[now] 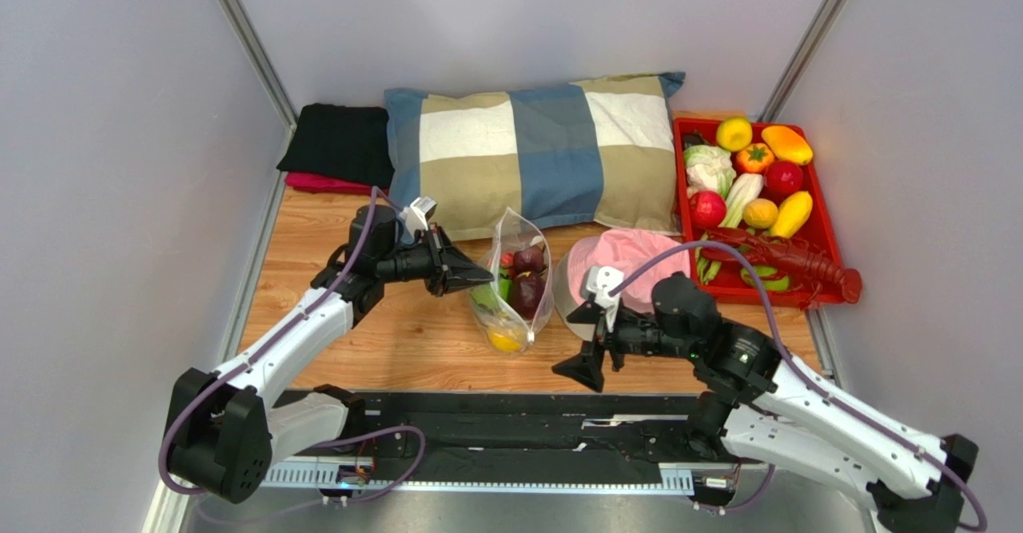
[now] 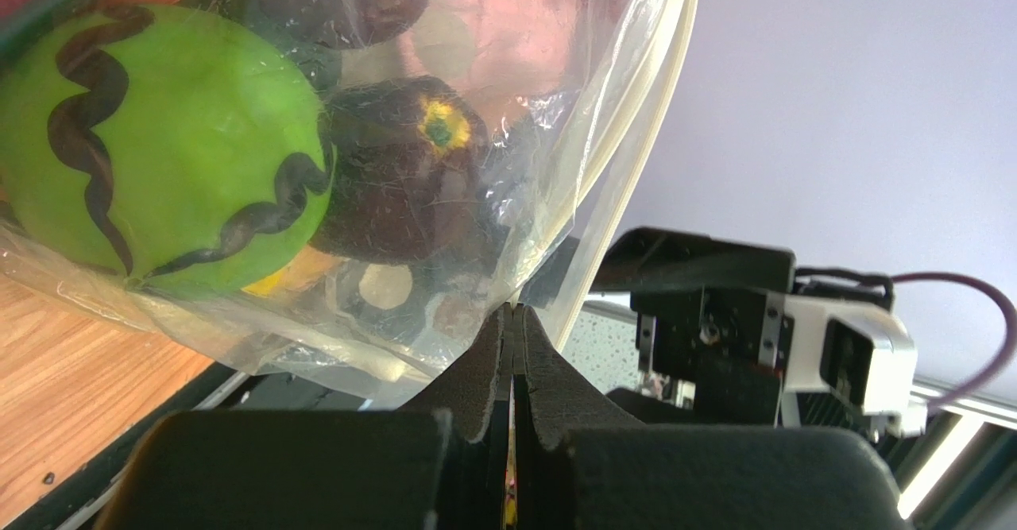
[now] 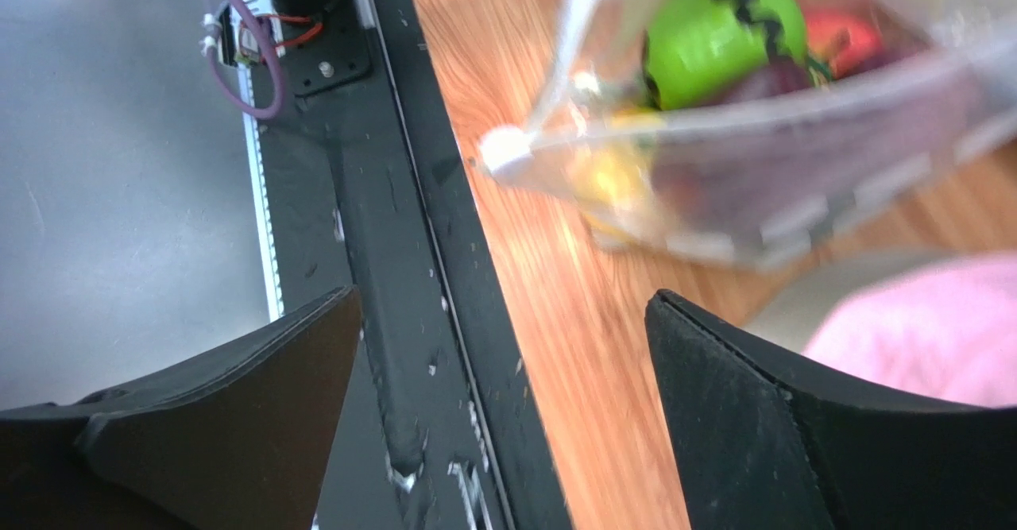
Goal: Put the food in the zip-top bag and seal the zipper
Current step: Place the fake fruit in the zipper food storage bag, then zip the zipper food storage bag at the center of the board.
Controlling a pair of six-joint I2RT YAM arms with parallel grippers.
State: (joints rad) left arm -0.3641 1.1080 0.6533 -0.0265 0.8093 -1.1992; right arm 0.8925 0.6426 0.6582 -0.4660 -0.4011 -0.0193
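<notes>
The zip-top bag (image 1: 519, 284) stands on the wooden table between my two grippers. It holds several pieces of food: a green fruit with black wavy lines (image 2: 155, 137), a dark purple one (image 2: 406, 178), red ones and a yellow one (image 1: 506, 340). My left gripper (image 1: 480, 278) is shut on the bag's left edge; in the left wrist view its jaws (image 2: 513, 313) pinch the plastic where the pale zipper (image 2: 639, 119) runs down. My right gripper (image 1: 588, 344) is open and empty, just right of the bag. In the right wrist view it (image 3: 501, 298) is below the bag (image 3: 764, 137).
A pink hat (image 1: 630, 257) lies right of the bag. A red tray (image 1: 824, 236) at the back right holds more toy food and a red lobster (image 1: 799, 263). A checked pillow (image 1: 540, 150) and black cloth (image 1: 340, 140) lie at the back. A black rail (image 1: 516, 419) runs along the near edge.
</notes>
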